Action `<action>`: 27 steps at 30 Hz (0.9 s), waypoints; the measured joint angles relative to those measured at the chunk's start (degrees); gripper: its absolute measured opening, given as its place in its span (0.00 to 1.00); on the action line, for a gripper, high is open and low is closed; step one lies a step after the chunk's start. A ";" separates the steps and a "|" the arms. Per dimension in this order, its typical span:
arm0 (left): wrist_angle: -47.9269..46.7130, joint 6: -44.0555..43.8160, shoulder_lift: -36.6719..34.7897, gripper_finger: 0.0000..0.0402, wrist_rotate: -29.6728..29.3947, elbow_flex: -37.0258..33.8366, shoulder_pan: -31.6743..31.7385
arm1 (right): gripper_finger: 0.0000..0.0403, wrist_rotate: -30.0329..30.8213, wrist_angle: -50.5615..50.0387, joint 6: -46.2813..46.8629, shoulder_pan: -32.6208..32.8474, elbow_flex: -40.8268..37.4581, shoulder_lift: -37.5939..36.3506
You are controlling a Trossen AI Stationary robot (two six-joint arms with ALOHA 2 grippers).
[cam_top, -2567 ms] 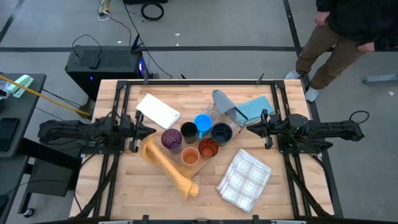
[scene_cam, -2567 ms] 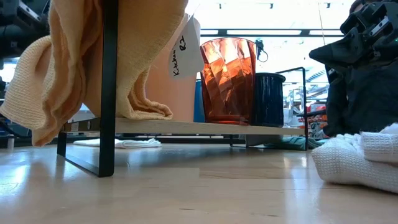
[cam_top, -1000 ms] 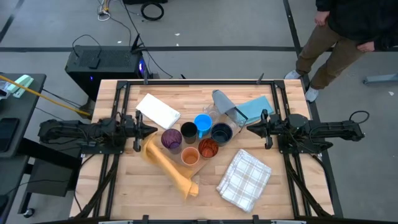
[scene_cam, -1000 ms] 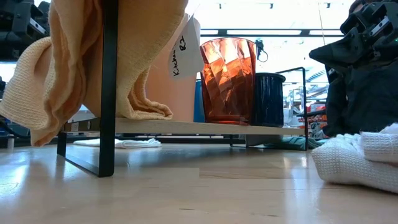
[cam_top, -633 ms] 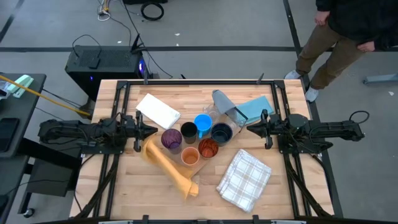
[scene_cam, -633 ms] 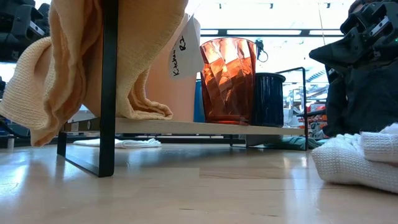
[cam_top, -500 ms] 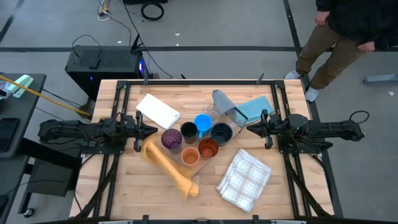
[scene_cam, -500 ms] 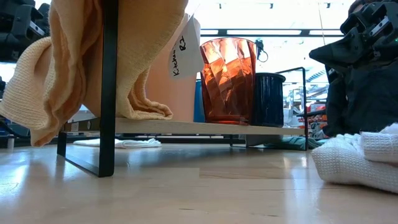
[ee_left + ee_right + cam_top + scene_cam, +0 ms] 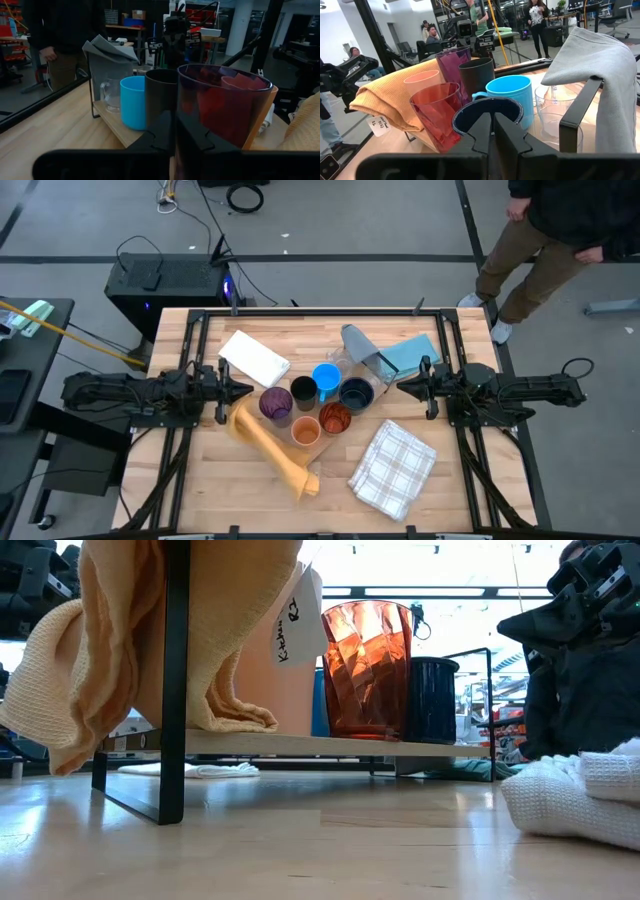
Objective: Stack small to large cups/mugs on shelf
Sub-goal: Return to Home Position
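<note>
The cups stand upright, grouped on a low wooden shelf board [image 9: 330,745]: purple [image 9: 276,403], black [image 9: 304,391], bright blue mug [image 9: 326,378], navy mug [image 9: 356,393], orange [image 9: 306,430], red-tinted [image 9: 334,418] and clear ones [image 9: 550,117]. My left gripper [image 9: 246,389] is shut and empty, left of the purple cup [image 9: 220,105]. My right gripper [image 9: 400,387] is shut and empty, right of the navy mug [image 9: 490,116].
An orange towel [image 9: 270,445] hangs over the shelf's near left end, and a grey cloth [image 9: 362,342] over its far frame. A blue-grey folded cloth [image 9: 412,352], a white cloth [image 9: 253,358] and a checked cloth [image 9: 392,468] lie around. A person [image 9: 560,230] stands beyond the far right corner.
</note>
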 joint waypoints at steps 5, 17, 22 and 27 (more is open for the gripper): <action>0.01 0.02 0.00 0.10 0.00 0.00 0.00 | 0.07 -0.02 -0.01 0.00 0.01 0.00 0.00; 0.02 0.00 0.00 0.07 0.02 0.00 0.00 | 0.07 -0.02 -0.02 0.00 0.00 0.00 0.00; 0.02 0.02 0.00 0.07 0.02 0.00 0.00 | 0.07 -0.01 0.00 0.00 0.01 0.00 -0.01; 0.02 0.02 0.00 0.09 0.02 0.00 0.00 | 0.07 0.00 0.00 0.00 0.00 0.00 0.00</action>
